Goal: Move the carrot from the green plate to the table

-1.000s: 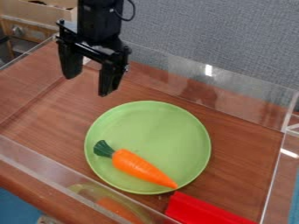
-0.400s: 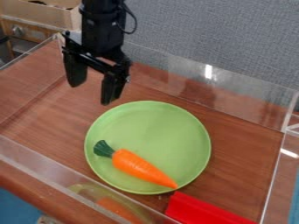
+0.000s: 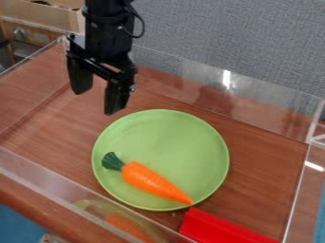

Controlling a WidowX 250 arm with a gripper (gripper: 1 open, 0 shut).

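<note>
An orange carrot (image 3: 154, 180) with a dark green leafy top lies on the lower left part of the lime-green plate (image 3: 191, 140), its tip pointing toward the front right. The plate rests on the reddish-brown wooden table (image 3: 57, 104). My black gripper (image 3: 99, 95) hangs above the table just past the plate's upper left rim, well away from the carrot. Its two fingers stand apart and hold nothing.
Low clear acrylic walls (image 3: 254, 85) border the table on all sides. A flat red block (image 3: 229, 229) lies at the front right, just beyond the plate. Bare wood shows left of the plate and behind it.
The gripper has come down and drifted slightly left, closer to the plate's upper left rim. The carrot and plate have not moved.
</note>
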